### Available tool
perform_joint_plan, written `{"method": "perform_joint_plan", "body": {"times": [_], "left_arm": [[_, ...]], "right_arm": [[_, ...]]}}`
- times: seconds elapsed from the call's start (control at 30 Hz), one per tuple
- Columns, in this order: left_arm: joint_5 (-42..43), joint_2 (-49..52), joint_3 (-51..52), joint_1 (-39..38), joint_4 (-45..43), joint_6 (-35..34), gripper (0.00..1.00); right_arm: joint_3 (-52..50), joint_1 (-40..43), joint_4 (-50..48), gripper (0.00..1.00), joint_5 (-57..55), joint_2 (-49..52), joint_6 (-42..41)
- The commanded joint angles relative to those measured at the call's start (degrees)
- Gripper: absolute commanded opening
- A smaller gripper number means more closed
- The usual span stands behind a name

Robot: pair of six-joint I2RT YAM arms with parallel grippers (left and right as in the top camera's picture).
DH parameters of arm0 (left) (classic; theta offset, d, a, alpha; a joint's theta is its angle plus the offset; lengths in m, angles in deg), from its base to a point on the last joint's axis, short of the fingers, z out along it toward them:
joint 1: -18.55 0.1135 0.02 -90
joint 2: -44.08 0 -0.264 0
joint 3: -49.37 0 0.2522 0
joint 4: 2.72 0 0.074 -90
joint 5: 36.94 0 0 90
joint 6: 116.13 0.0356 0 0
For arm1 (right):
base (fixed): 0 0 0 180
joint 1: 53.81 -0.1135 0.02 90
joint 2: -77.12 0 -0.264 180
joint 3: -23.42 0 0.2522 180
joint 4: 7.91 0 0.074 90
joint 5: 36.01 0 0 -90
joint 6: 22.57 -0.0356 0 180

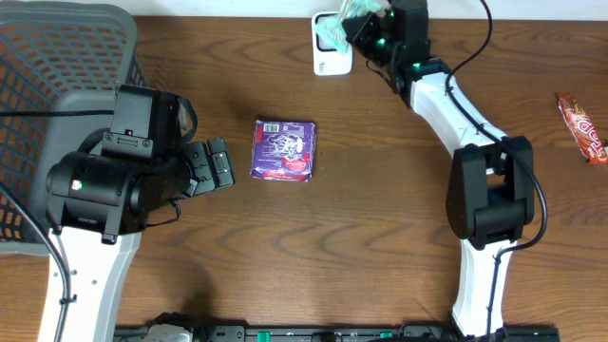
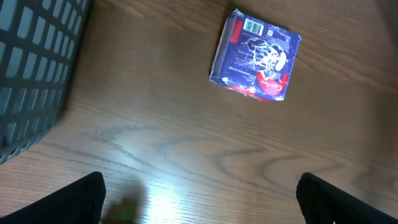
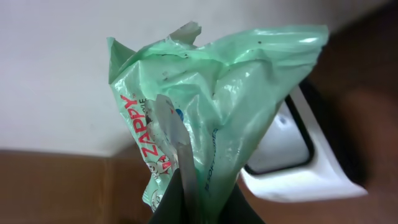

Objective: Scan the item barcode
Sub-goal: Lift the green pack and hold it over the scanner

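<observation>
We've got a brown wooden surface (image 1: 380, 247), with a grey mesh basket (image 1: 57, 57) along its left side. The left arm (image 1: 95, 180) sits in front of the basket. Its left gripper (image 1: 220, 163) is spread wide, holds nothing and points toward the middle of the surface. In the left wrist view both fingers sit at the bottom corners, well apart, with bare wood between them. The right arm (image 1: 489, 190) reaches from the near right edge up to the far edge. A purple packet (image 1: 283, 150) lies flat near the centre, apart from both grippers, printed side up, with a white barcode label at its far-left corner in the overhead view. A white scanner (image 1: 332, 59) stands at the far edge; its dark window shows in the right wrist view. The right gripper (image 1: 366, 24) is clamped narrow on the green packet (image 1: 334, 28), marked ZAPPY in red. The packet is off the surface, just over the scanner's far end, crumpled, with one end pinched between the fingers. We can't tell if it touches the scanner, or where its barcode is. A red snack bar (image 1: 581, 126) lies at the right edge, well apart from the rest.
</observation>
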Motion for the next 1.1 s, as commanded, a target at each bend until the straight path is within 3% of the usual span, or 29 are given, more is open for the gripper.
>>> {"method": "perform_joint_plan", "body": {"times": [0.0,0.2,1.07], "left_arm": [[-0.7,0.2,0.0,0.2,0.2,0.7,0.98],[-0.7,0.2,0.0,0.2,0.2,0.7,0.98],[-0.7,0.2,0.0,0.2,0.2,0.7,0.98]], "right_arm": [[0.8,-1.4,-2.4,0.01,-4.0,1.3,-6.5],[0.8,-1.4,-5.1,0.01,-2.8,4.5,-11.5],[3.6,-2.8,-8.1,0.01,4.2,4.9,-6.8]]}}
